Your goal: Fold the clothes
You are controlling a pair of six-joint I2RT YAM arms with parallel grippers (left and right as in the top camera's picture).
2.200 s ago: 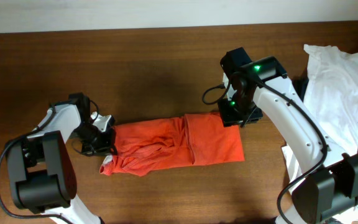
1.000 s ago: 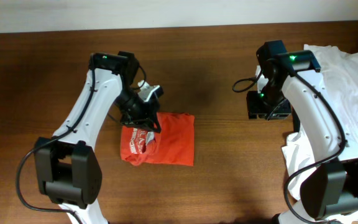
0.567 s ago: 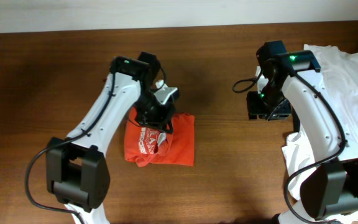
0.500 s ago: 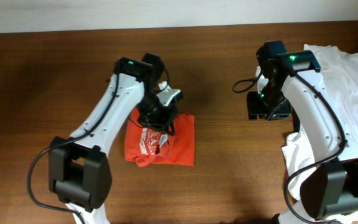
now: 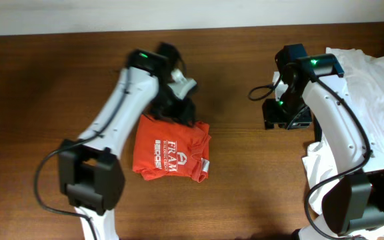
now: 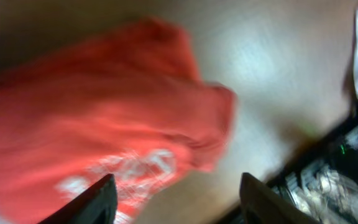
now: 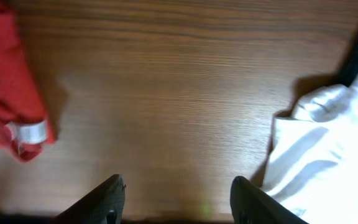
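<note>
Wood table (image 5: 59, 80) with a folded orange-red T-shirt (image 5: 172, 150); both claws open, empty.
Overhead: shirt near 7 o'clock of centre, "FRAM" print up; blurred left gripper (image 5: 179, 100) at its 12 o'clock; white T-shirts (image 5: 369, 80) at 3 o'clock by the right gripper (image 5: 287, 115). Left wrist: blurred shirt at 9 o'clock, jaws wide apart. Right wrist: jaws wide apart over bare wood, shirt at 9 o'clock, white T-shirts at 4 o'clock.

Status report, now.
Left pincer open, empty. Right pincer open, empty. Orange-red cotton T-shirt folded, FRAM print up. White T-shirts heaped at right.
</note>
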